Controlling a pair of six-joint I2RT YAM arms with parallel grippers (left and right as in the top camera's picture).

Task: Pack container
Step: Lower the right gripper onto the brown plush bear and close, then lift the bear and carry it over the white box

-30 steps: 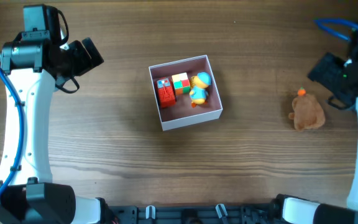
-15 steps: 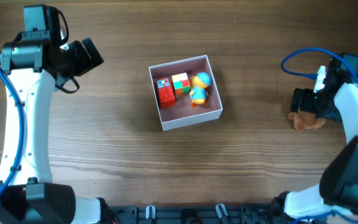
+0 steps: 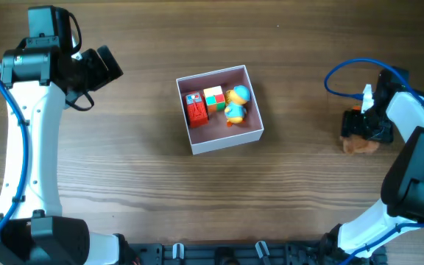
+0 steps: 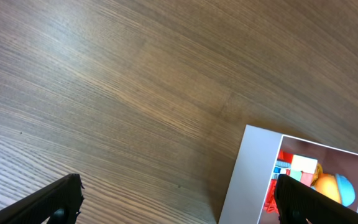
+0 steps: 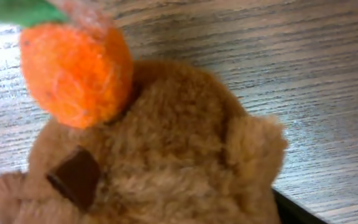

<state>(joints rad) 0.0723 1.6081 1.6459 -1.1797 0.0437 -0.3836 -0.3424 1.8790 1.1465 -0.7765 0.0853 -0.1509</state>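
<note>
Right gripper (image 3: 361, 131) low over a brown plush toy (image 5: 166, 149), open, though how far and whether it is closing are impossible to judge; left gripper (image 3: 107, 62) spread wide, well apart from the container (image 3: 230, 133)

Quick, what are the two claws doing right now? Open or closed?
The left claw is open, holding nothing.
The right claw is right at the brown plush toy; it is open, but I cannot tell how far or if it is closing.

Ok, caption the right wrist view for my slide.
Close-up of a brown plush toy topped with an orange pom-pom, lying on the wood-grain table.
</note>
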